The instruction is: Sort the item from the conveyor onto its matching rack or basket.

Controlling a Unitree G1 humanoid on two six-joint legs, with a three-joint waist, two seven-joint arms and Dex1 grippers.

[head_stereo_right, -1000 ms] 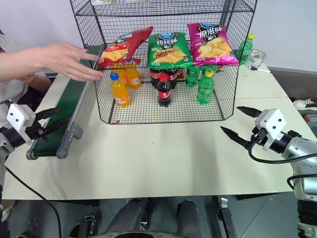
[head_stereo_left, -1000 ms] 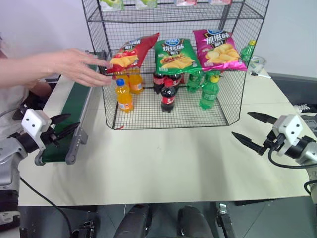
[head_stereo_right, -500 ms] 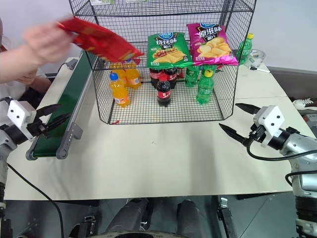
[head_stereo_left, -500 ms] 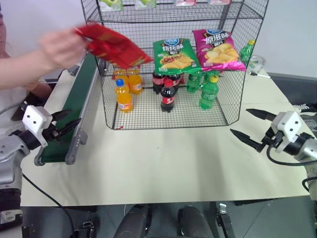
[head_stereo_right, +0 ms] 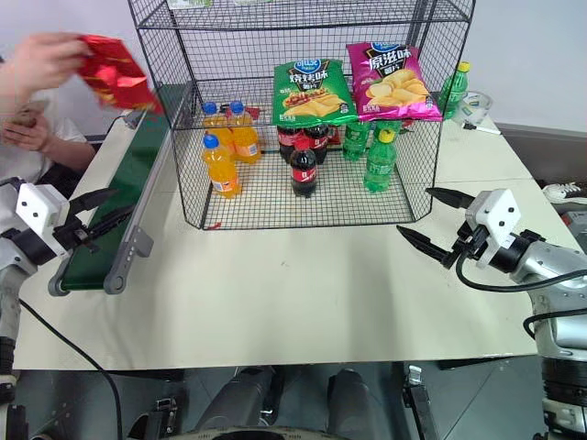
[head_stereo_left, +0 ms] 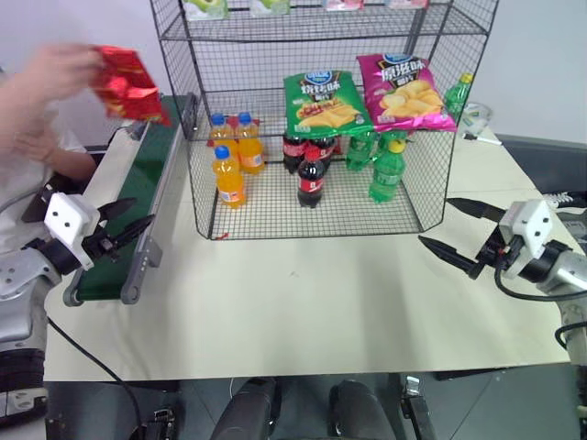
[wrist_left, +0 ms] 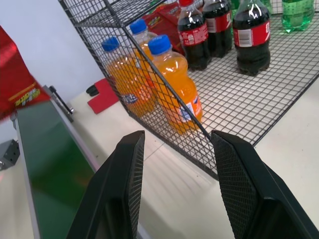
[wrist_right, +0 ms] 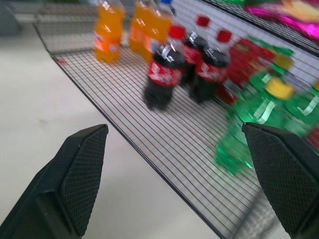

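L claw (head_stereo_left: 127,227) w/ fingers apart, empty, over long dark green conveyor belt (head_stereo_left: 128,215). R claw (head_stereo_left: 459,236) spread wide, empty, above cream worktop (head_stereo_left: 303,302). Glossy red snack bag (head_stereo_left: 127,82) in person's hand (head_stereo_left: 57,71), above belt's far end, beside tall grey wire rack (head_stereo_left: 316,110).

A mock shop in a lab: a stocked wire rack (head_stereo_left: 431,174) and conveyor (head_stereo_left: 138,206) on a plain table (head_stereo_left: 303,302).
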